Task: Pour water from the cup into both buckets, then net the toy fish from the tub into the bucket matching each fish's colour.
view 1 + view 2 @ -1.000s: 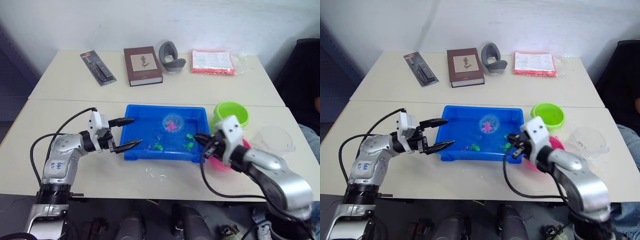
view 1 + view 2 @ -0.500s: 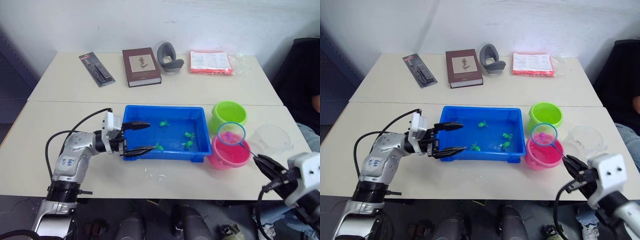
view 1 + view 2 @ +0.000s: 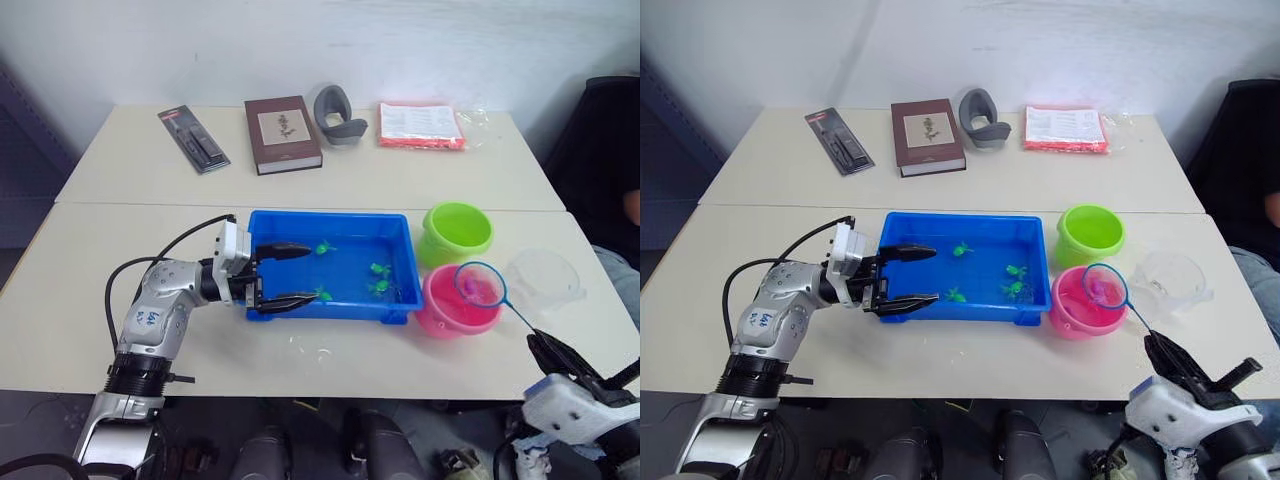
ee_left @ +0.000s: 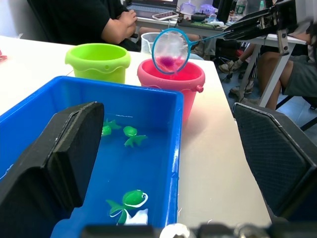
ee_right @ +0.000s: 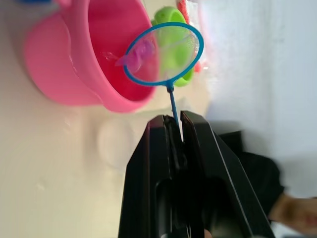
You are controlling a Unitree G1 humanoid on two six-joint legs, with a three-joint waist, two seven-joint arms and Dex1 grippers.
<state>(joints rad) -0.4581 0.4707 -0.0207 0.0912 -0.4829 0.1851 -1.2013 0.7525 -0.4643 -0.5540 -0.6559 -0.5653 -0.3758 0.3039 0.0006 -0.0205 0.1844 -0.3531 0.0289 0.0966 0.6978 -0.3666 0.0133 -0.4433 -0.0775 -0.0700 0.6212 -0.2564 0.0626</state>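
Observation:
The blue tub (image 3: 300,215) holds water and several green toy fish (image 3: 378,270). My left gripper (image 3: 314,271) is open, its two fingers reaching over the tub's left end. The green bucket (image 3: 458,232) and the pink bucket (image 3: 448,312) stand right of the tub. The net (image 3: 481,284) hovers over the pink bucket with a pink fish (image 5: 136,55) in its mesh. My right gripper (image 3: 536,343) is shut on the net's thin handle near the table's front right. The clear cup (image 3: 545,276) stands right of the buckets.
Along the far table lie a black packaged tool (image 3: 194,137), a brown book (image 3: 283,132), a grey curved object (image 3: 340,113) and a red packet (image 3: 422,124). Water drops (image 3: 312,349) lie in front of the tub. A seated person (image 4: 99,20) is beyond the table's right end.
The net rose out of the tub with a pink fish and moved right to above the pink bucket. My right arm drew back to the front right. My left gripper reached further over the tub.

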